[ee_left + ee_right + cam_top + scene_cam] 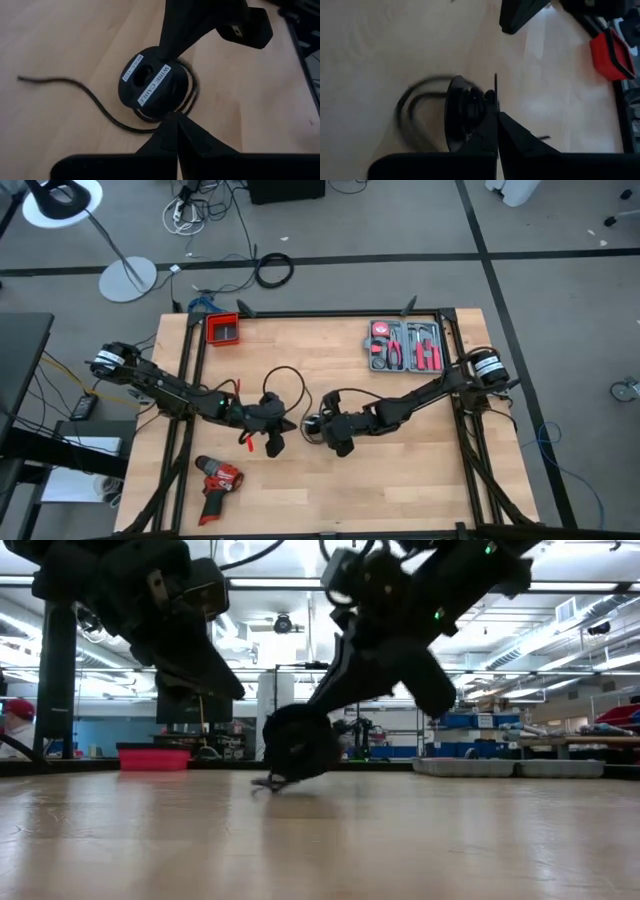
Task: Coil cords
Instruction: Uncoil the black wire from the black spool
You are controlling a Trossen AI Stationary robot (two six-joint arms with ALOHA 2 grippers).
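Note:
A thin black cord (pixel 287 377) lies in a loose loop on the wooden table (pixel 400 460) and runs to a small black spool (pixel 150 82) labelled "WIRE CABLE", with a few turns around it. My right gripper (pixel 318 425) is shut on the spool, which stands tilted with its lower edge on the table (pixel 272 781). My left gripper (pixel 283 427) is shut just beside the spool, above the cord's turns (pixel 187 100). A free strand (pixel 75 87) trails away over the table. My left gripper is shut and empty in the air beside the spool, coming slanting from above on the table's left side. The fingers touch nothing. The strand lies slack on the table. My right gripper pinches the spool's thin flange rim (pixel 495 89) between its two fingers (pixel 485 131), coming from the table's right side, slanting down. The spool (pixel 465 112) is tilted, its lower edge on the table, and the cord's turns bulge out beyond it.
A red drill (pixel 215 480) lies near the front left. A red bin (pixel 224 330) stands at the far left and a tool tray (pixel 405 345) at the far right. Bare wood lies in front of both grippers.

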